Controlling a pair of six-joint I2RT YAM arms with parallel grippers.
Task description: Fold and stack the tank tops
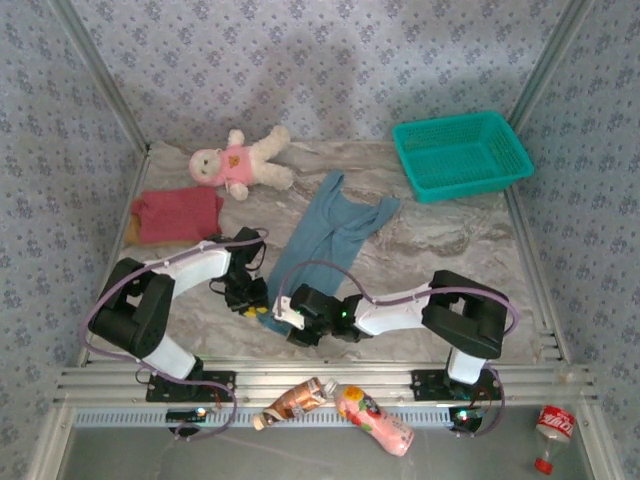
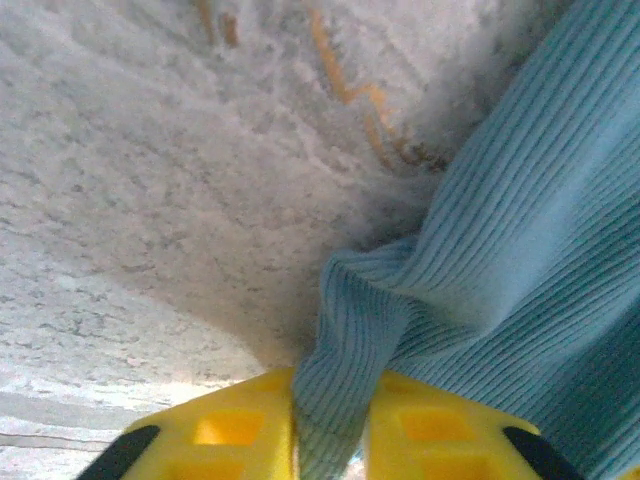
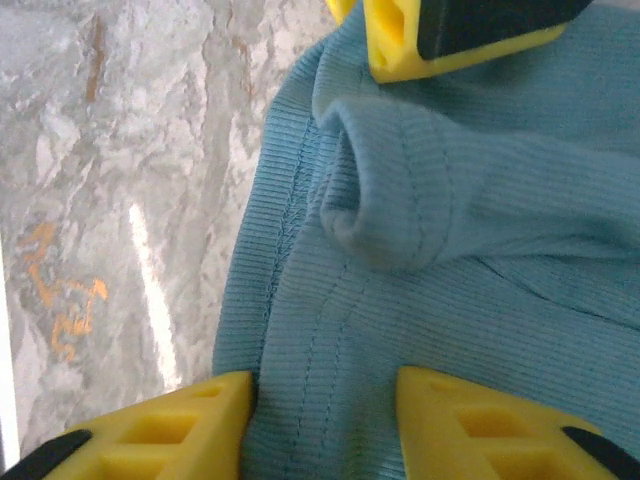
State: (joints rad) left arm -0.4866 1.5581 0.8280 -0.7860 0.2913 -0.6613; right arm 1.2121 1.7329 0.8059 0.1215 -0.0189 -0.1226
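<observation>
- Left arm: base at the near-left bench edge, elbow folded back over the base, forearm reaching right toward centre, wrist low.
- Left hand (image 1: 250,305) (image 2: 330,445): closed, pinching a bunched fold of the blue tank top (image 1: 320,235) (image 2: 520,260) between its yellow fingers (image 2: 230,430), right at the bench (image 1: 450,240) surface.
- Right arm: base at the near-right edge, elbow raised, forearm reaching left toward centre, wrist low and just beside the left one.
- Right hand (image 1: 278,315) (image 3: 325,430): fingers (image 3: 160,430) apart, straddling the stitched hem of the blue top (image 3: 450,280), which lies flat between them; nothing is pinched.
- In the right wrist view, one of the left hand's fingers (image 3: 395,40) shows just beyond a rolled ridge of the same cloth.
- Blue tank top: spread out in a diagonal strip from near the back of the bench to the near edge, both hands at its near end.
- Tank tops counted: three. One blue; one dark red top (image 1: 178,213), folded at the far left; one tan top (image 1: 132,231), only an edge showing under the red.
- Plush doll (image 1: 240,160): one, beyond the red top.
- Teal basket (image 1: 460,155): one, far right.
- Bottles (image 1: 375,418): three, lying on the ledge by the arm bases.
</observation>
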